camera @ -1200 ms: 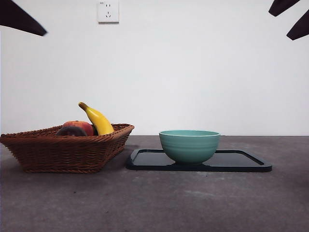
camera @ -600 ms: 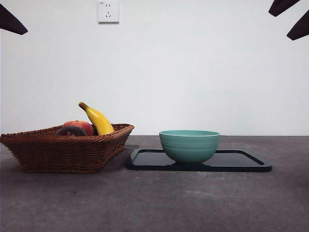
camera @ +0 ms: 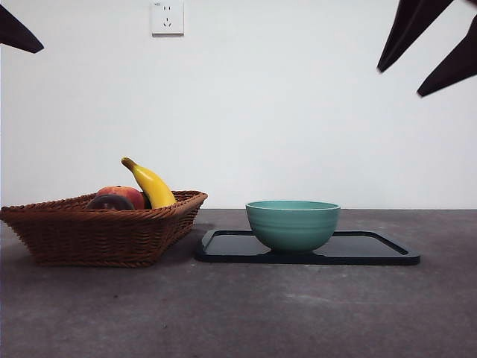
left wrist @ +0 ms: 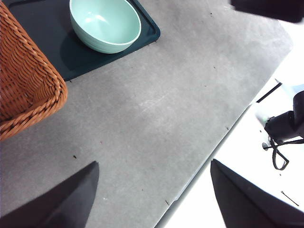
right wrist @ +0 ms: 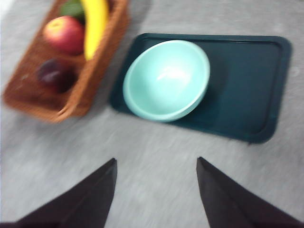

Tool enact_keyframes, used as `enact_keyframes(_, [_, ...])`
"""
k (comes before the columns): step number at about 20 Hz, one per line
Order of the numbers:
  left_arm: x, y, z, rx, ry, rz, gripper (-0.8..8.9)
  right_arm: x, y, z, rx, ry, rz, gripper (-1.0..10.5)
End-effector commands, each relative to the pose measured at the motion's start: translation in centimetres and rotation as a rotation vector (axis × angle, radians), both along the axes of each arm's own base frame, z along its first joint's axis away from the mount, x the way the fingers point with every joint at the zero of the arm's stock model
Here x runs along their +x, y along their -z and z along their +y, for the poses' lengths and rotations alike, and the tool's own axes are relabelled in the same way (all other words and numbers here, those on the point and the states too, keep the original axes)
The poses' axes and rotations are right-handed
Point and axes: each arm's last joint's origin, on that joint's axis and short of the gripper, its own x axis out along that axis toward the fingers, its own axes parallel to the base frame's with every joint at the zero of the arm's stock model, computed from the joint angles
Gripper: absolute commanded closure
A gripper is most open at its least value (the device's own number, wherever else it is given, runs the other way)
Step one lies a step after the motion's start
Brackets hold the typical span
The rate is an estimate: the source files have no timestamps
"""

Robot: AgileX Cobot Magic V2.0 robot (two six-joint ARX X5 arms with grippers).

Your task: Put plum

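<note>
The plum (camera: pixel 110 203) lies in the basket (camera: pixel 97 235), left of the bowl (camera: pixel 292 225) on the tray (camera: pixel 373 250).

Dark maroon, near-black glossy round plum (right wrist: pixel 54 75) in my brown woven wicker basket (camera: pixel 97 231), criss-cross weave with a braided rim. Red-orange round fruit (right wrist: pixel 65 34) with a yellowish blush beside it, plain yellow curved banana (camera: pixel 151 185) with a darker tip. Pale teal ceramic bowl (camera: pixel 292 224), faint horizontal ridges outside, lighter inside. Flat dark navy-black tray (camera: pixel 373 250). Mottled grey desk (camera: pixel 238 313). My right tool (right wrist: pixel 156 190) black, my left tool (left wrist: pixel 152 194) black too. White wall socket (camera: pixel 167 17).
</note>
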Motion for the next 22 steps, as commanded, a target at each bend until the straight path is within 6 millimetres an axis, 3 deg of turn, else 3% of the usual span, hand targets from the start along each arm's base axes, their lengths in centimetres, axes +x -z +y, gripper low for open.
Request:
enact_keyframes(1, [0.2, -0.5, -0.1, -0.007, 0.019, -0.029, 4.42, 2.5, -0.1, 0.4, -0.008, 0.019, 0.022, 6.8])
enact_keyframes(11, [0.2, -0.5, -0.1, -0.008, 0.019, -0.029, 4.42, 12.2, 2.5, 2.7, -0.112, 0.000, 0.138, 6.8])
enact_keyframes(17, [0.2, -0.5, -0.1, -0.007, 0.019, -0.029, 4.42, 15.6, 6.4, 3.8, -0.146, -0.016, 0.202, 6.8])
enact_keyframes(22, [0.2, -0.5, -0.1, -0.007, 0.019, -0.028, 4.42, 16.7, 9.2, 4.2, -0.168, -0.028, 0.257, 6.8])
